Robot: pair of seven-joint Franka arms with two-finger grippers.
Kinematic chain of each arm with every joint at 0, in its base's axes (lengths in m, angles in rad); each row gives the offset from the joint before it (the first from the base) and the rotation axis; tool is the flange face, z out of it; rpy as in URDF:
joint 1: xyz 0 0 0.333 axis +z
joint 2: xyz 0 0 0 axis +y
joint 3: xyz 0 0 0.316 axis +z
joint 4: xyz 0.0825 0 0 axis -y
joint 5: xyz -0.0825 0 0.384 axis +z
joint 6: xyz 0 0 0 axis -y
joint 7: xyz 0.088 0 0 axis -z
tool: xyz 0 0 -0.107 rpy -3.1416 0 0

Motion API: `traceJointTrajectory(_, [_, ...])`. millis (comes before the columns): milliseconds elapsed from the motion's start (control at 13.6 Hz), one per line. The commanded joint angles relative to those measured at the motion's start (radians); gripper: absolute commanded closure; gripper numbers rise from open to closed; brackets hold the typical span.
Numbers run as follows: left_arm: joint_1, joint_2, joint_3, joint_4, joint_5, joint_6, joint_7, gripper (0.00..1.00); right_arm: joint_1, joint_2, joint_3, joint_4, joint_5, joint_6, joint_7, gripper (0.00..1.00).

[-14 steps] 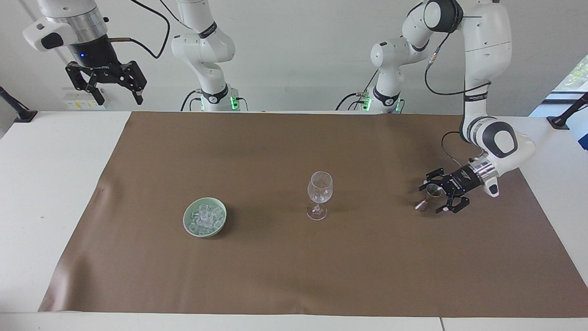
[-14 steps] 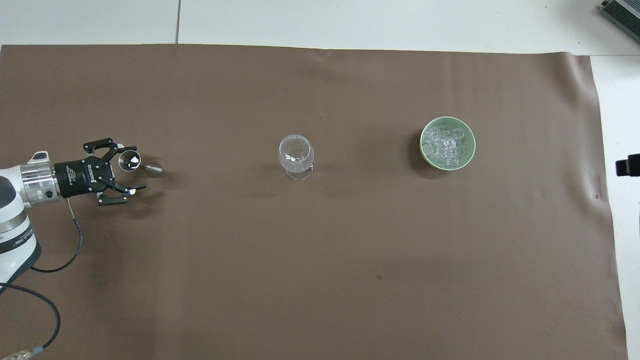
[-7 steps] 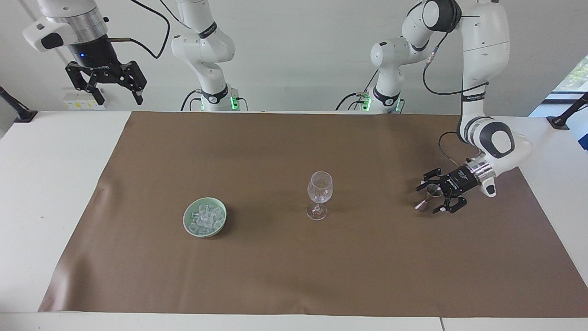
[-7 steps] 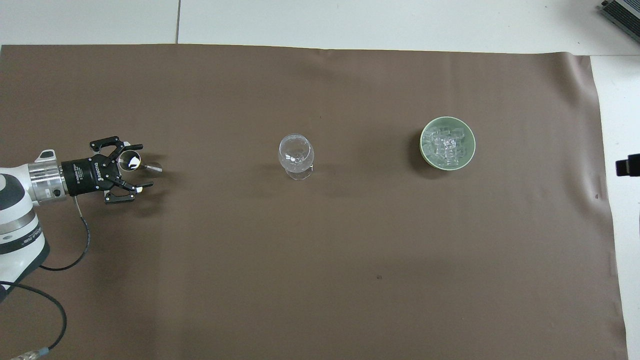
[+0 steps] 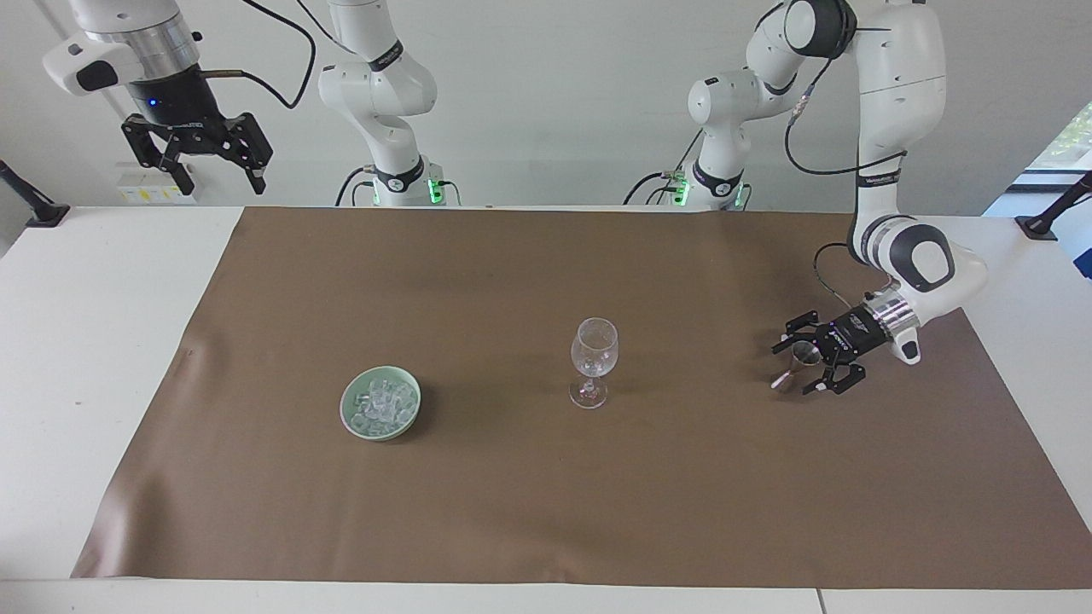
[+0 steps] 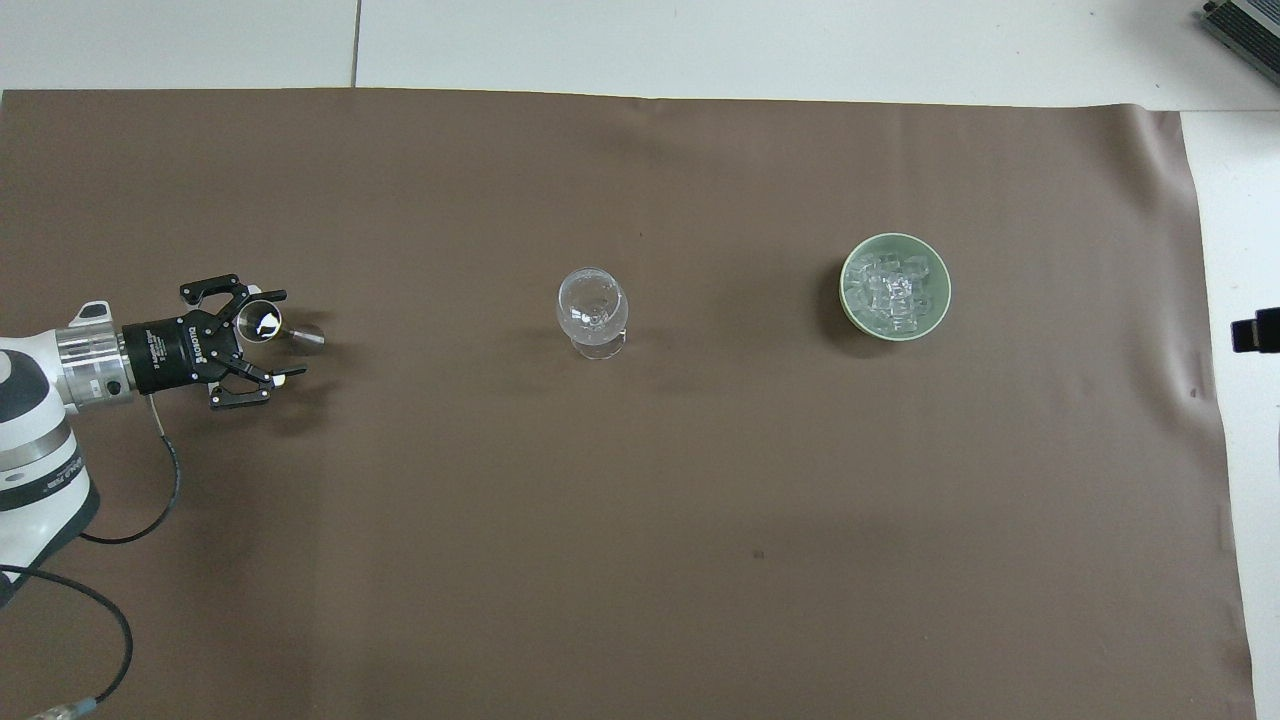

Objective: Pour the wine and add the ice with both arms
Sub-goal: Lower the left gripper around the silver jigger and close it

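The brown mat covers most of the table and carries every item of the task. The left arm reaches down at its own end of the table, and the left gripper sits low over the mat with its fingers spread to either side of a small metal jigger; the jaws are not closed on it, and whether a finger already touches the cup cannot be told. The right arm waits, its right gripper raised clear of the table at the right arm's end with fingers spread and nothing between them. The wine glass stands upright, well apart from the left gripper toward the middle of the mat, and the green bowl holding the ice stands well apart again, toward the right arm's end and below the level of the waiting right gripper. Probable faults, in order of consequence: the jigger is narrow-waisted and light, so an off-centre closure would likely tip it and spill any liquid in it onto the mat. A grip set too near the rim could let the cup swivel during the carry. A tilt begun before the jigger is over the glass would miss the bowl of the glass. Contact with the tall stemmed glass could topple it. Clear cubes may slip from the right gripper.
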Motion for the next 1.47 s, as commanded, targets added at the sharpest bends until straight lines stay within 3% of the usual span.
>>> traceJointTrajectory(0, [-0.012, -0.030, 0.006, -0.038, -0.027, 0.026, 0.018, 0.18, -0.001, -0.009, -0.003, -0.007, 0.019, -0.008, -0.016, 0.00])
traceJointTrajectory(1399, [-0.012, -0.030, 0.008, -0.036, -0.028, 0.030, 0.016, 0.48, -0.001, -0.009, -0.003, -0.007, 0.019, -0.008, -0.016, 0.00])
